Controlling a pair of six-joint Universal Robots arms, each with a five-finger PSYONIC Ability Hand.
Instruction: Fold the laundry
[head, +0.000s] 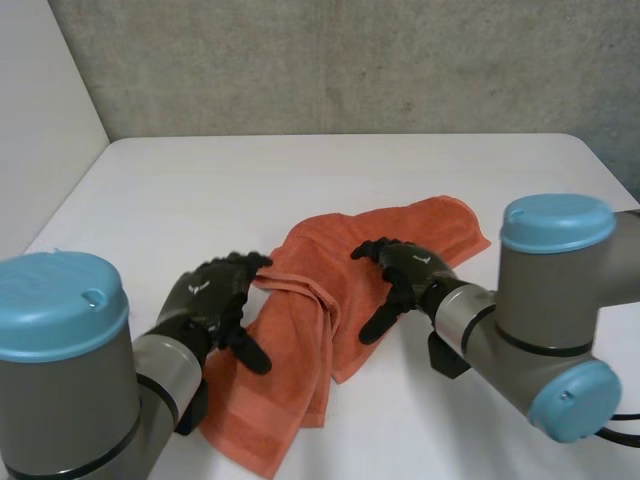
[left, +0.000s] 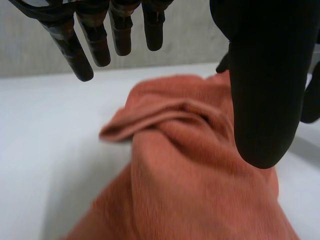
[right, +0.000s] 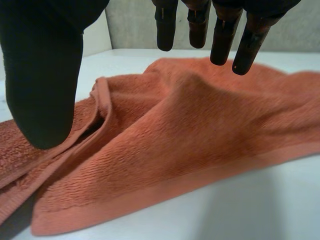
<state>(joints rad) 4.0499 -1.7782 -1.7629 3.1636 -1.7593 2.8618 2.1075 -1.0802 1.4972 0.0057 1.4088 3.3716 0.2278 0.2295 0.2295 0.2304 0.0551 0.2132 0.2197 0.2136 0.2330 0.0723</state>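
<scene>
An orange towel (head: 345, 295) lies crumpled on the white table (head: 200, 190), bunched into a ridge through its middle. My left hand (head: 212, 296) hovers over the towel's left edge, open, fingers (left: 95, 42) straight and thumb (left: 265, 85) apart, holding nothing. In its wrist view the towel (left: 185, 165) lies under the palm. My right hand (head: 405, 275) is above the towel's middle, also open, fingers (right: 220, 37) spread away from the thumb (right: 45, 75). Beneath it the towel (right: 190, 130) shows a hemmed edge and a fold.
The table's far edge is bare white surface. A grey concrete wall (head: 350, 60) runs behind the table, and a white panel (head: 40, 110) stands at the left. Both arms' grey joints with blue caps sit at the near edge.
</scene>
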